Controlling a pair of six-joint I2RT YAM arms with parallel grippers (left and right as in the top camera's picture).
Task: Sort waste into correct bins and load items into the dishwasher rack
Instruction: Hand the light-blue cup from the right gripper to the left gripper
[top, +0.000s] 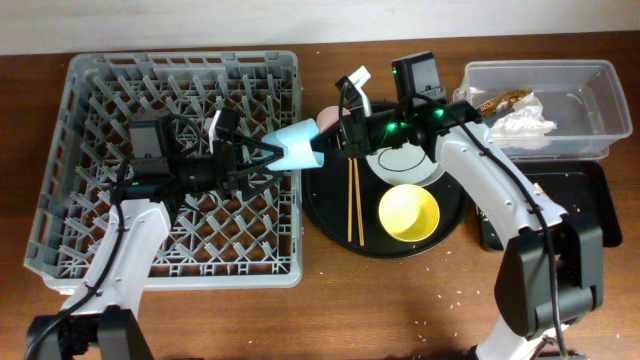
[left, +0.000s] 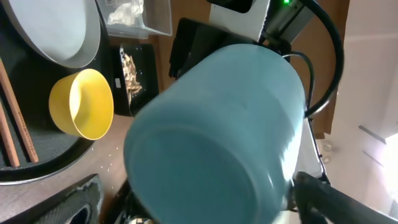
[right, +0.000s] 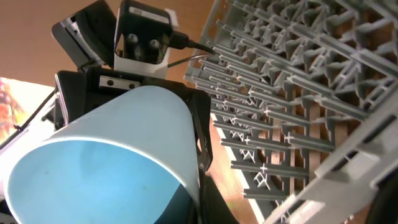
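Observation:
The small blue cup hangs on its side between my two grippers, above the gap between the dishwasher rack and the round black tray. My right gripper is shut on its rim. My left gripper is open, with its fingers spread around the cup's base. The pink cup peeks out behind my right gripper. The plate, yellow bowl and chopsticks lie on the round tray.
The clear tub at back right holds the white napkin and brown wrapper. The flat black tray lies under my right arm, with food scraps on it. Crumbs dot the table.

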